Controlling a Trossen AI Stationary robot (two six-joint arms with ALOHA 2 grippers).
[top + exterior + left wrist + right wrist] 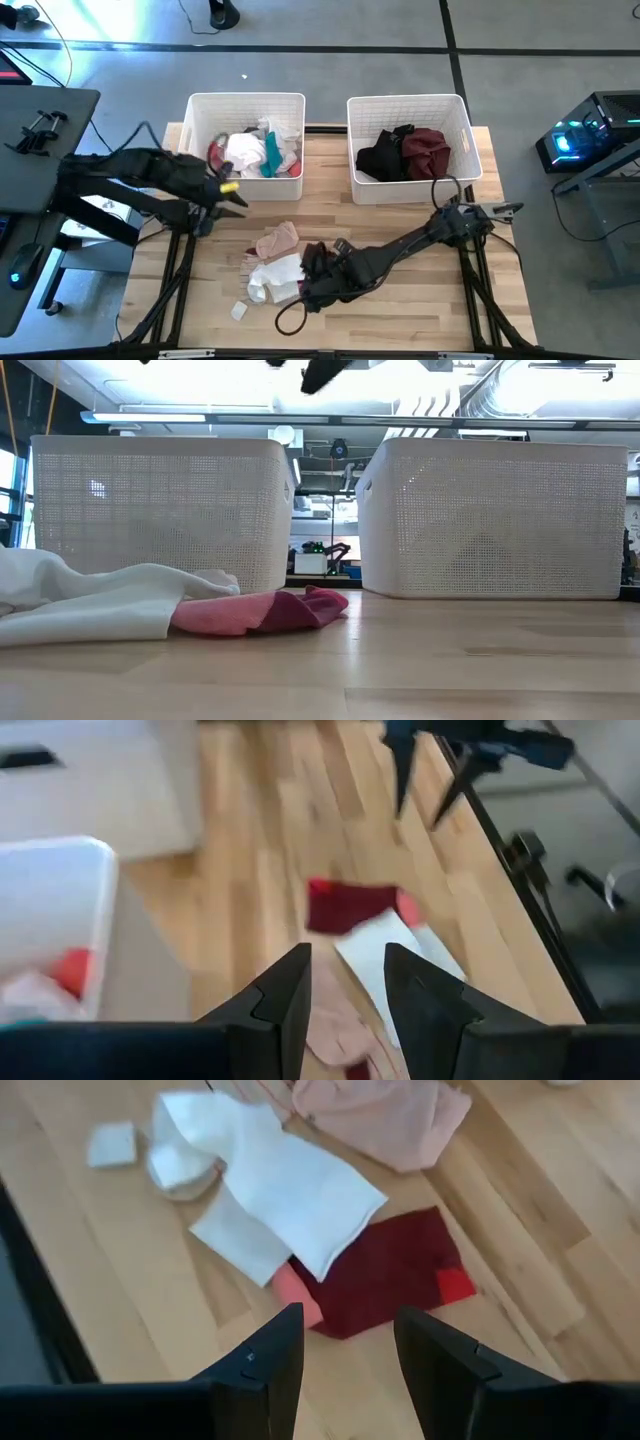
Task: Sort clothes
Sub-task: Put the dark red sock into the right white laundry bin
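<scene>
White garment (100, 600) lies lengthwise along table front; left pincer (345, 985), right pincer (345, 1345) parted, empty.

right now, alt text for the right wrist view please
Open right gripper, holding nothing, hovers over a maroon garment partly covered by a white garment on the wooden table; a pink garment lies beyond.
</scene>
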